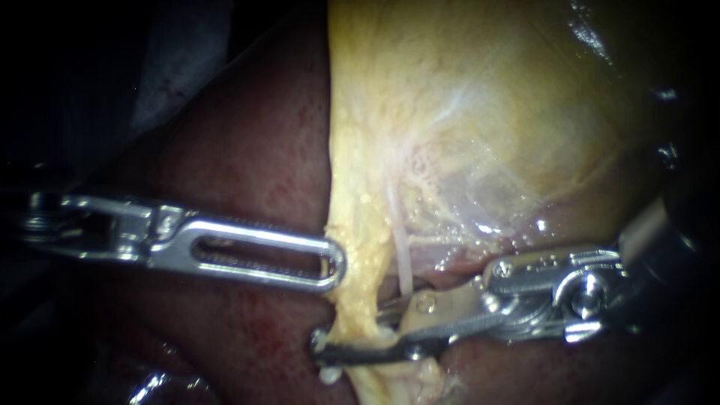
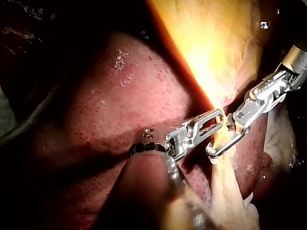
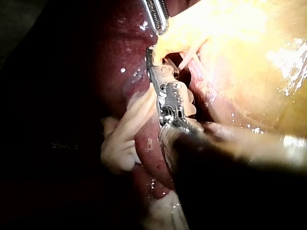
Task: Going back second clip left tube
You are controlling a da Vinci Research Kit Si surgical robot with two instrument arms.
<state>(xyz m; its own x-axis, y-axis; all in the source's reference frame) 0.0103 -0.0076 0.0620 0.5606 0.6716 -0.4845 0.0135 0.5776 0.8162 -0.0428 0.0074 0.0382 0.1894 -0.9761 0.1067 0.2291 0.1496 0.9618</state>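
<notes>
Left tube [image 1: 360, 300] — a soft, wet, yellowish strand — is found descending from the gallbladder [image 1: 510, 112], alongside the liver [image 1: 247, 150] and just beside a thinner pale tube [image 1: 403, 259]. It is judged light, limp, slippery and easily torn; hold is best taken squarely across its lower stretch, without pull. Its long axis is seen running nearly top to bottom in the endoscope view, the free end pointing down. The right instrument [image 1: 351, 326] is set crosswise to it, jaws apart with the tube in the gap — no grip from both sides is shown. The left instrument [image 1: 334, 262] is laid tip-first against the tube's outer edge; whether anything is held there cannot be told.
</notes>
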